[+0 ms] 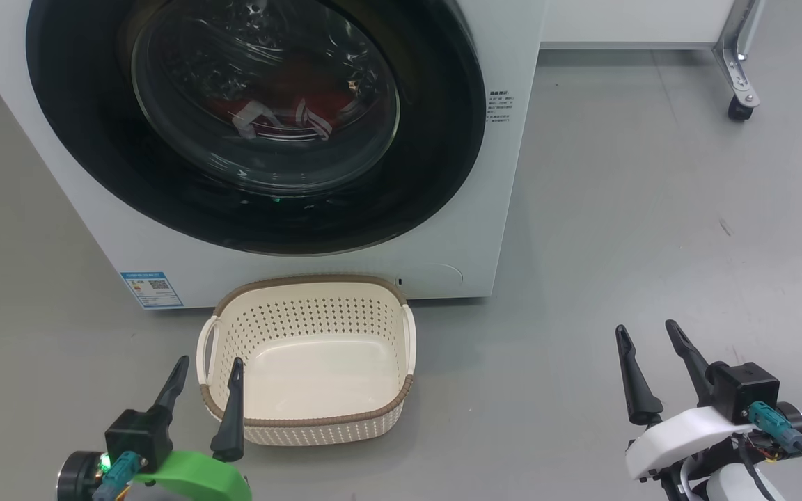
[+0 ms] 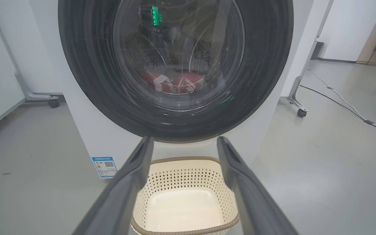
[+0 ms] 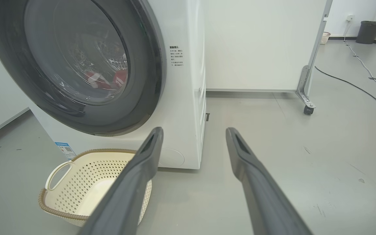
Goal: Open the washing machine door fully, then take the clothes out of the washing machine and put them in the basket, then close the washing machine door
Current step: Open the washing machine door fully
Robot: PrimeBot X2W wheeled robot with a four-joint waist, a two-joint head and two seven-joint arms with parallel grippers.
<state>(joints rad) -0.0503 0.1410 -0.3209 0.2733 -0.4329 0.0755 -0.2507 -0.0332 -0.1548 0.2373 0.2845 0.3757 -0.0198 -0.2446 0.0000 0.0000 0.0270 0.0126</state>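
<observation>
Washing machine door (image 1: 81, 139) shut flush on the white washing machine (image 1: 505, 139); red-and-white clothes (image 1: 282, 111) visible through its glass, low in the drum. Basket (image 1: 307, 282) upright on the grey floor (image 1: 617, 209), just in front of the machine and below the door, nothing in it. Left gripper (image 1: 210, 362) low at the basket's near-left corner, fingers apart, holding nothing; right gripper (image 1: 646, 327) over the floor well to the basket's right, fingers likewise apart.
</observation>
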